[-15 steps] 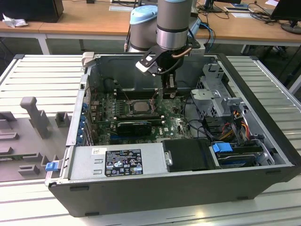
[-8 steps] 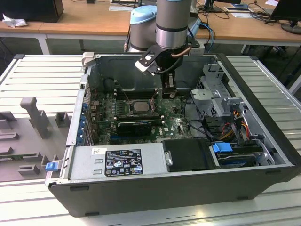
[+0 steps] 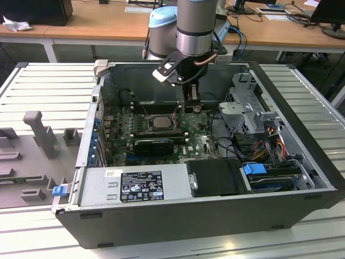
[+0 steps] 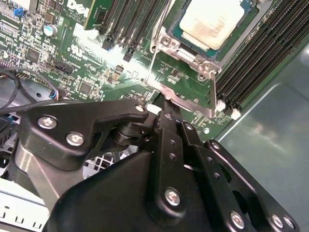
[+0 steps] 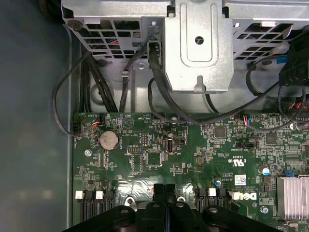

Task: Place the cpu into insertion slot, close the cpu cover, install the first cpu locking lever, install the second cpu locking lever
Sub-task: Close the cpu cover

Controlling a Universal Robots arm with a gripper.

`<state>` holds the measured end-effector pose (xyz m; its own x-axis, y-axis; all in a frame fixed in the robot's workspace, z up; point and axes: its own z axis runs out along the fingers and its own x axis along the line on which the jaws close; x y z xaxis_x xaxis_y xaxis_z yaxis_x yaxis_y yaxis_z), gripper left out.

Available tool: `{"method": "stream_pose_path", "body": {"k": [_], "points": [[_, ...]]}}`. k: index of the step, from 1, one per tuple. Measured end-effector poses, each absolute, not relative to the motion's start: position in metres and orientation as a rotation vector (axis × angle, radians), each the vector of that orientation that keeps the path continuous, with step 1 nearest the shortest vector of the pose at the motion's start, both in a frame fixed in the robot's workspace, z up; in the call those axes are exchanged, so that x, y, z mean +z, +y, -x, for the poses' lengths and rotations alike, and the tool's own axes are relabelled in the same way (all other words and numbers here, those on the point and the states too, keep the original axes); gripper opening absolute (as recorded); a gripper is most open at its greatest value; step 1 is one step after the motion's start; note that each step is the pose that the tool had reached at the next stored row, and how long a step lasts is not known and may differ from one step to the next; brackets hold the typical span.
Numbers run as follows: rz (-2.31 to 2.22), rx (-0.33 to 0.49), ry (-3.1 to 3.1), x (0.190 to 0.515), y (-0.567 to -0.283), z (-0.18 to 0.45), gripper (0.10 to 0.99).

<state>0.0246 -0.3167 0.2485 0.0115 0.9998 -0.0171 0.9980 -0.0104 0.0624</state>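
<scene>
Exterior view: an open computer case [image 3: 215, 216] is seen lying on its side on a table of pale metal slats [image 3: 43, 86], and the arm is reached down into it. Within the case a green motherboard [image 5: 159, 145] is held, along with a silvery power supply [image 3: 172, 183], a metal drive cage [image 5: 195, 43] and loops of black cable [image 5: 63, 106]. The cpu [image 4: 210, 21] is seated in the insertion slot [image 4: 166, 42], its pale top uncovered, with long black memory slots [image 4: 256, 63] beside it. The cpu cover [image 4: 188, 102] is stood up off the socket at a tilt. In the second wrist view the gripper [image 4: 161, 104] is found with its fingers drawn together, the tips touching the cover's raised edge; the thin plate is not pinched between them. Grey blocks [image 3: 40, 132] are set on the slats at the exterior view's left, and wooden desks [image 3: 97, 21] are lined up behind
</scene>
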Motion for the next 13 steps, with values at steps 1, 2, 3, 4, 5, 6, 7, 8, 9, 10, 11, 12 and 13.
{"method": "stream_pose_path", "body": {"k": [1,2,3,4,5,6,7,8,9,10,11,12,13], "points": [[-2.193,0.049,2.169,0.2485,-0.3167,-0.0241,0.106],[-2.193,0.049,2.169,0.2485,-0.3167,-0.0237,0.106],[-2.193,0.049,2.169,0.2485,-0.3166,-0.0232,0.106],[-2.193,0.049,2.169,0.2485,-0.3167,-0.0228,0.106],[-2.193,0.049,2.17,0.2485,-0.3167,-0.0222,0.106],[-2.193,0.049,2.169,0.2485,-0.3167,-0.0216,0.106],[-2.193,0.049,2.17,0.2485,-0.3167,-0.021,0.106],[-2.193,0.049,2.17,0.2485,-0.3167,-0.0202,0.106],[-2.193,0.049,2.17,0.2485,-0.3167,-0.0195,0.106],[-2.193,0.049,2.17,0.2485,-0.3166,-0.0185,0.106],[-2.193,0.049,2.17,0.2485,-0.3166,-0.0176,0.106],[-2.193,0.049,2.17,0.2485,-0.3167,-0.017,0.106],[-2.193,0.049,2.17,0.2485,-0.3167,-0.0154,0.106]]}}
